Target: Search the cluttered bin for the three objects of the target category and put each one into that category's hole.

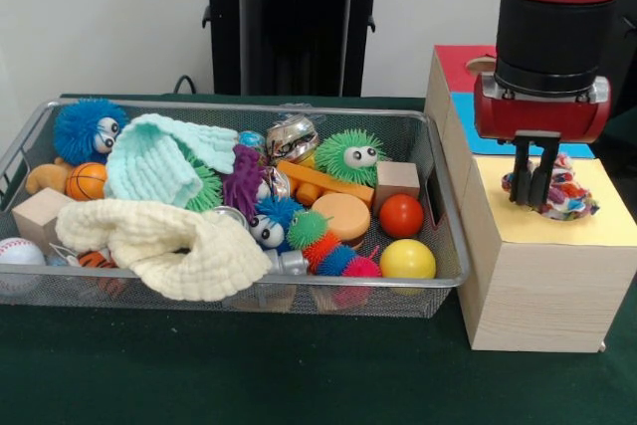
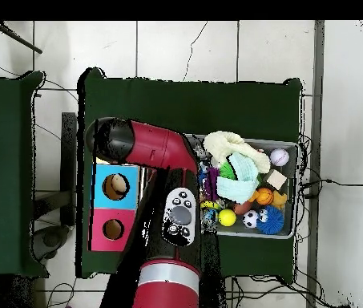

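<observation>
My gripper [image 1: 531, 196] hangs over the yellow-topped wooden box [image 1: 542, 276], to the right of the bin. Its fingertips stand close together, pinched on the left part of a wrinkly wrapper wad [image 1: 565, 194] printed red, blue and white. The wad rests low on the yellow top, and any hole under it is hidden. The wire mesh bin [image 1: 450, 208] is full of clutter, and I see no other wrapper wad in it. In the overhead view the arm [image 2: 148, 148] covers the gripper and the yellow box, and the bin [image 2: 290, 149] lies to the right.
The bin holds two knitted cloths [image 1: 164, 161], spiky balls [image 1: 350, 156], smooth balls [image 1: 401, 215], wooden blocks [image 1: 397, 180] and a crushed silvery can [image 1: 292, 136]. Blue-topped [image 2: 115, 186] and red-topped [image 2: 113, 229] boxes show round holes. The black pedestal [image 1: 294, 22] stands behind.
</observation>
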Controlling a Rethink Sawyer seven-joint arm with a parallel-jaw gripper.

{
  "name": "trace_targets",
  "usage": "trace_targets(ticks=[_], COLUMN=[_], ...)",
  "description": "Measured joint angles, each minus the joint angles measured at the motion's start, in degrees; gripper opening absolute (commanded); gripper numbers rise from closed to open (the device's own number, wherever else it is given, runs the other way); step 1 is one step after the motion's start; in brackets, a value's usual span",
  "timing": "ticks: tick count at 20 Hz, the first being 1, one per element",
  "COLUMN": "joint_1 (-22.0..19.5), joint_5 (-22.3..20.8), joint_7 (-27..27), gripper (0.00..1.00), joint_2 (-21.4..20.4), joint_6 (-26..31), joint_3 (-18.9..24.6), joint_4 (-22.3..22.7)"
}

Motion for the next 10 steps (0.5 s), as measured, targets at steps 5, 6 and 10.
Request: trace_targets(ticks=[5,6,10], joint_1=[-0.37,-0.43,-0.6], joint_5=[0.93,1.16,1.71], joint_7=[0.0,0.0,0.0], gripper=[0.0,0.0,0.0], joint_2=[0.0,-0.01,0.0], joint_6=[0.0,0.0,0.0], joint_3=[1.24,1.5,2.31], joint_4=[0.07,0.07,0.07])
